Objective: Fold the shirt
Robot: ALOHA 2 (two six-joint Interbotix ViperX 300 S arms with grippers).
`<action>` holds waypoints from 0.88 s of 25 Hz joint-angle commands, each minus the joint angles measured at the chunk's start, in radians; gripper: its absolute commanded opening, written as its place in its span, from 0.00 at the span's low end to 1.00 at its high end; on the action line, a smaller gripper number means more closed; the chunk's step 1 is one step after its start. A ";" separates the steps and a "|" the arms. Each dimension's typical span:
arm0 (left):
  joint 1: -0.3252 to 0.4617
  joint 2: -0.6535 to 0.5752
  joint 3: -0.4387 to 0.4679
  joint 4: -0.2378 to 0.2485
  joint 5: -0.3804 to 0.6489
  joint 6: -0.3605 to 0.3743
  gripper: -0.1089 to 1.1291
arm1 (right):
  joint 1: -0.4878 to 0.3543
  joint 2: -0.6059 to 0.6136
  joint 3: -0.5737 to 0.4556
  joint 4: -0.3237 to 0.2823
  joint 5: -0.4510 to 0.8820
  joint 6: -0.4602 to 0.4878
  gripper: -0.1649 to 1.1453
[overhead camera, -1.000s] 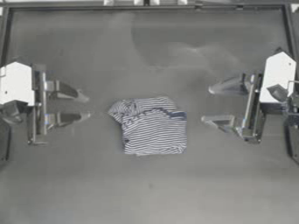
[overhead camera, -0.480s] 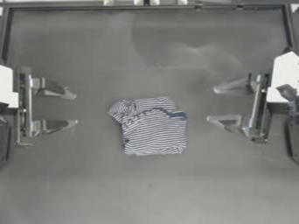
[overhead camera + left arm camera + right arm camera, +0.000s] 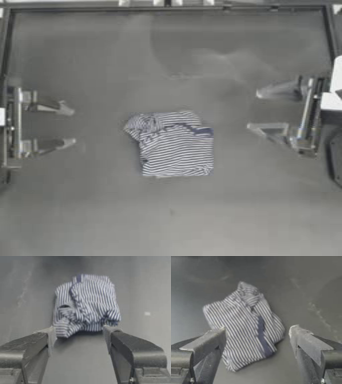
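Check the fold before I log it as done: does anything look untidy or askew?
The striped navy-and-white fabric shirt is a compact bundle mid-table, but its end nearest the left gripper is bunched and wrinkled, not flat. Both grippers, including the right gripper, sit open and clear.

— What's around the work area on your feed?

— From above I see only the table [image 3: 167, 215], dark and matte. A thin rail [image 3: 167, 7] runs along its far edge, with more framing down both sides.

— Is the surface clean?

— Not quite. I can see a pale, hazy smear [image 3: 214, 55] toward the far right part. On my left wrist feed there is a faint streak [image 3: 22, 291] and a small light speck [image 3: 147, 313]. On my right wrist feed another chalky streak [image 3: 318, 314] curves across the top.

— Anything standing on it?

— I can't make out any other item.
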 commanded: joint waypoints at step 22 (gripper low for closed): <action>0.037 -0.175 0.094 -0.008 0.011 -0.002 0.83 | -0.040 -0.077 0.060 0.035 -0.078 -0.002 0.89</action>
